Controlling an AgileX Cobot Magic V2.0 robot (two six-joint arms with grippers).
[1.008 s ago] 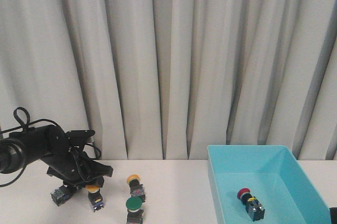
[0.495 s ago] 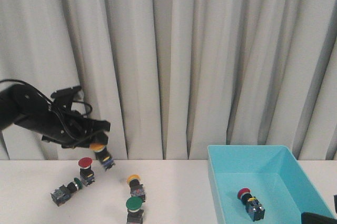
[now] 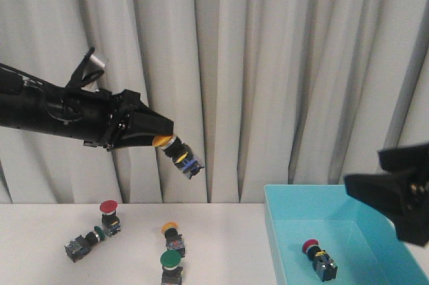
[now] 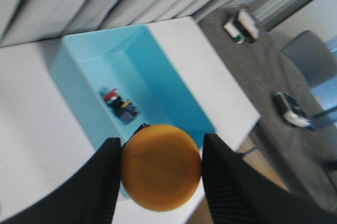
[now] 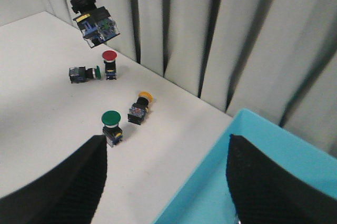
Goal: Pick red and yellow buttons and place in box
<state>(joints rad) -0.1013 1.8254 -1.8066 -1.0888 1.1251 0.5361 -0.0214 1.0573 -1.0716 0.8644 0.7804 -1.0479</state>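
High above the table, my left gripper (image 3: 163, 139) is shut on a yellow button (image 3: 179, 154); its orange-yellow cap (image 4: 160, 167) fills the space between the fingers, to the left of the turquoise box (image 4: 158, 71). One red button (image 3: 317, 258) lies inside the box (image 3: 315, 190). On the table stand a red button (image 3: 108, 213) and a yellow button (image 3: 172, 235). My right gripper (image 3: 367, 169) hovers open and empty above the box's right side. In the right wrist view the held yellow button (image 5: 92, 21) hangs above the red button (image 5: 109, 61).
A green-capped button (image 3: 171, 266) stands near the table's front, and another green one (image 3: 84, 245) lies on its side at the left. A grey curtain (image 3: 255, 64) closes off the back. Past the table's far side are chairs and floor (image 4: 295, 103).
My left gripper has lifted the yellow button off the table and carried it up and to the right. My right gripper has risen into the front view above the box.
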